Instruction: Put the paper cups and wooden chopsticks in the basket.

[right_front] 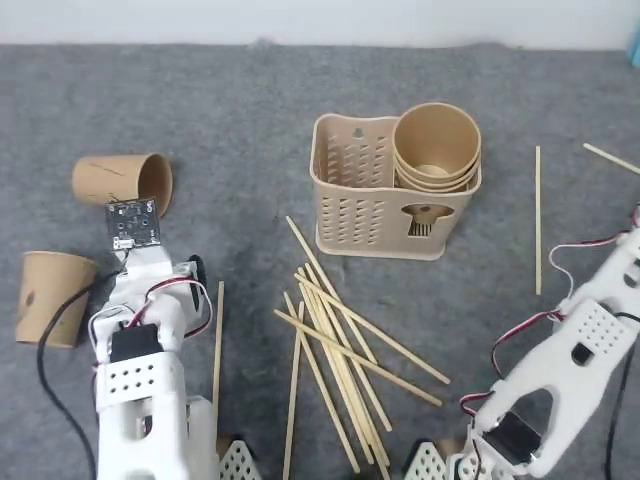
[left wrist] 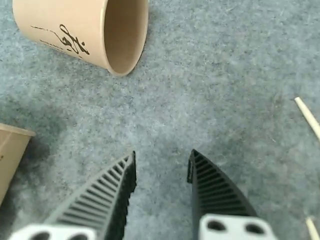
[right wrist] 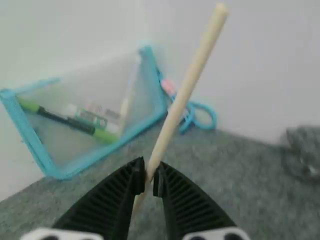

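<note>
Wood is clamped in the right claw (right wrist: 148,177): one chopstick (right wrist: 190,85), held away from the basket (right_front: 345,190), over which it is judged to need carrying and releasing next. The left claw (left wrist: 161,167) is spread apart near a fallen paper cup (left wrist: 80,30), well apart from the basket.

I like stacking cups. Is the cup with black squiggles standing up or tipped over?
Tipped over. The cup lies on its side, mouth facing sideways.
</note>
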Robot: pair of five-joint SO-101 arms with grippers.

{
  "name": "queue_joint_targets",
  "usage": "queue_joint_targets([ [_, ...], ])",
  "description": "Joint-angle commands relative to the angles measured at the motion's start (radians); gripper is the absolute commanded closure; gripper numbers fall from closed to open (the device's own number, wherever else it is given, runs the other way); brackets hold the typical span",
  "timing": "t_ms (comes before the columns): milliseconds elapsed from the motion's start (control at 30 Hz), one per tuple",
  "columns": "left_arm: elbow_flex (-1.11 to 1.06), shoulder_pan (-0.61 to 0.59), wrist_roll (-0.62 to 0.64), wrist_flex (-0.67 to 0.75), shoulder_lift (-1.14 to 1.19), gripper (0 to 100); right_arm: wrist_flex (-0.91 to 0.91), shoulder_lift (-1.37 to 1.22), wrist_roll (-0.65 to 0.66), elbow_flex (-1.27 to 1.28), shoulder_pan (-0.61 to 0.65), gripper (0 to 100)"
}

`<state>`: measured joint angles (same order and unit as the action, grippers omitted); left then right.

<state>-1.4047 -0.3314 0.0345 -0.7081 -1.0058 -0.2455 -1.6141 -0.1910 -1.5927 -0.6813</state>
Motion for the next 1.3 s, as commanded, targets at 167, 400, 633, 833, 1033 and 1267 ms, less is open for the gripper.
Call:
queue_joint_targets([
  [167, 0.041, 0.031, -0.020, 0.026, 0.002, 83, -0.648, 0.162, -0.068, -0.089, -0.008, 99.1],
  [400, 0.041, 0.028, -0.048, 0.026, 0.002, 83, -0.917, 0.285, -0.063, -0.089, -0.030, 99.2],
  [633, 0.041, 0.028, -0.049, 0.026, 0.002, 83, -1.026, 0.335, -0.058, -0.089, -0.048, 99.2],
  [833, 0.041, 0.025, -0.049, 0.025, 0.002, 83, -0.940, 0.340, -0.043, -0.089, -0.073, 99.2],
  [1033, 0.041, 0.025, -0.051, 0.023, 0.002, 83, -0.803, 0.317, 0.055, -0.041, -0.081, 98.0],
  [1267, 0.039, 0.025, -0.051, 0.025, 0.002, 83, -0.730, 0.303, 0.176, 0.153, -0.064, 83.7],
])
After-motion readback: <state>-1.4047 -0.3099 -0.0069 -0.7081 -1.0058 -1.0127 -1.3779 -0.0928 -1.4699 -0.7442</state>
